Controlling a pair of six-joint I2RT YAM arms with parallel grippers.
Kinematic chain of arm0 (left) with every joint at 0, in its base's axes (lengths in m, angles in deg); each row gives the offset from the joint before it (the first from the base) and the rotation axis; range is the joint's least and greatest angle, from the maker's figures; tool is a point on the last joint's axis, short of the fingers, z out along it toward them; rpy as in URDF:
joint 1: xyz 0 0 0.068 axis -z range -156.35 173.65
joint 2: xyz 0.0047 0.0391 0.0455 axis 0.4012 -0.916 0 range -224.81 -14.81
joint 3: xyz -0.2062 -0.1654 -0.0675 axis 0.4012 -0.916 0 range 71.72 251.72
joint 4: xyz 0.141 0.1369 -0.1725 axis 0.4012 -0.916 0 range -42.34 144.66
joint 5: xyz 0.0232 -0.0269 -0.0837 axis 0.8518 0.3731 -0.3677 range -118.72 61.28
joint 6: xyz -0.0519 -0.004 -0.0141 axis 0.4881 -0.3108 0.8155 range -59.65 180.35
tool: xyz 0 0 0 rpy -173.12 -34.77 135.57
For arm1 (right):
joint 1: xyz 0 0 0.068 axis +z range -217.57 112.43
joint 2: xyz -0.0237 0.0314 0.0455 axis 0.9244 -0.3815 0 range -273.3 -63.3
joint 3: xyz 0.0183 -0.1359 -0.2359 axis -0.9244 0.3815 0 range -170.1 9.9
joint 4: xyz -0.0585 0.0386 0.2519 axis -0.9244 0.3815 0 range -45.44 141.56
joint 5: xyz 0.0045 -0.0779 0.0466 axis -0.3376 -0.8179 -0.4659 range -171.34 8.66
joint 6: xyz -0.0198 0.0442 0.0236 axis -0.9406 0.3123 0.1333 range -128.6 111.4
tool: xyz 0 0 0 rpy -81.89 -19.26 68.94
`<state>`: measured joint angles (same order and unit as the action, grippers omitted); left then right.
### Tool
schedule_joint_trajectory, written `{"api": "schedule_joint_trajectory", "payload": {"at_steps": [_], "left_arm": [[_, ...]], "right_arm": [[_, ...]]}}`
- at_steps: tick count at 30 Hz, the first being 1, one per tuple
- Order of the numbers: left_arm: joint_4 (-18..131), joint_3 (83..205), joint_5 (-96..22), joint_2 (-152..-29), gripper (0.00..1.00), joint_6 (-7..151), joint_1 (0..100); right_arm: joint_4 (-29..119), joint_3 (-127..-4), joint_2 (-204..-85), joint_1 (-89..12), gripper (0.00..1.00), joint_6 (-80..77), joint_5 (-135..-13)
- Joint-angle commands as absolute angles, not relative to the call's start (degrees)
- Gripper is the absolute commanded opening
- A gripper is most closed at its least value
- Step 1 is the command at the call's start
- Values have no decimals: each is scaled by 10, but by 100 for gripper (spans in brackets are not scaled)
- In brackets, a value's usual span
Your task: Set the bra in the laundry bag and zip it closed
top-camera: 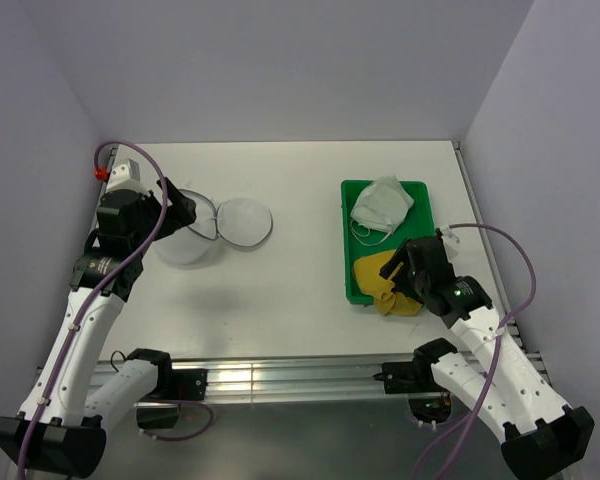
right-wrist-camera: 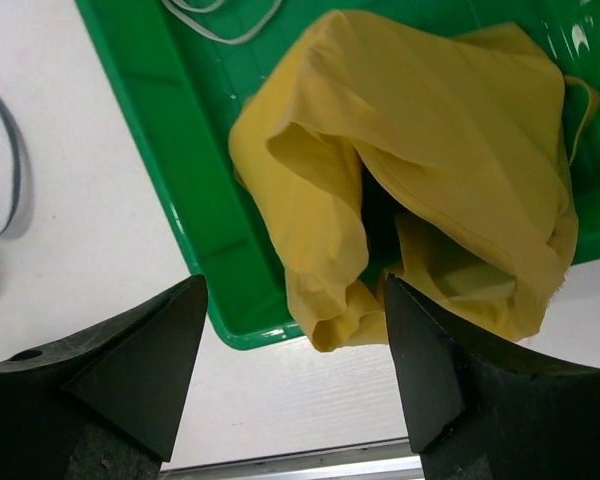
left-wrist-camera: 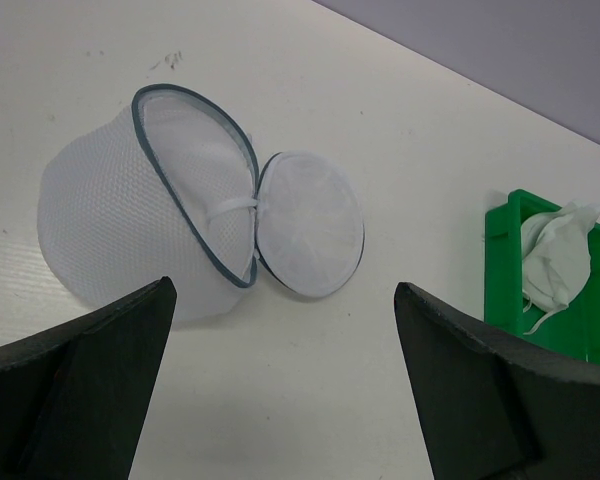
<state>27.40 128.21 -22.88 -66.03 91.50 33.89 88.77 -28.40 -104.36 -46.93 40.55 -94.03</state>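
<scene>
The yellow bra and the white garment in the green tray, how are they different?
The bra is mustard yellow; the white garment is pale grey-white. The bra lies at the near end of the green tray and drapes over its near rim; the white garment sits at the far end. Both are crumpled soft fabric in the same tray.

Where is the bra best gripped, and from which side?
Probably the thick raised fold of the bra nearest the tray's near rim, taken from above. It stands up as a narrow ridge between the open right gripper's fingers; the tray wall blocks a sideways approach, and the flatter cloth offers little to pinch.
</scene>
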Motion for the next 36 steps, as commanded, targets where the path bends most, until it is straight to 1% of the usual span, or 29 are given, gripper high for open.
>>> {"api": "schedule_joint_trajectory", "payload": {"at_steps": [1, 4, 9, 16, 19, 24, 34, 36], "left_arm": [[294, 1281, -235, -657, 99, 920, 342], [294, 1281, -234, -659, 99, 919, 342], [294, 1281, -237, -662, 99, 919, 342], [294, 1281, -238, -662, 99, 920, 342], [294, 1281, -235, -661, 99, 920, 342], [294, 1281, -235, -665, 99, 921, 342], [296, 1280, -239, -668, 99, 922, 342], [296, 1280, -239, -668, 99, 922, 342]], "right_arm": [[876, -266, -1036, -466, 75, 440, -952], [863, -248, -1036, -462, 70, 451, -961], [832, -223, -1043, -459, 67, 465, -978], [774, -198, -1040, -455, 56, 468, -1013], [755, -190, -1052, -453, 54, 471, -1022], [731, -178, -1074, -447, 52, 472, -1036], [701, -165, -1097, -442, 50, 461, -1060], [693, -166, -1101, -442, 48, 455, -1063]]}}
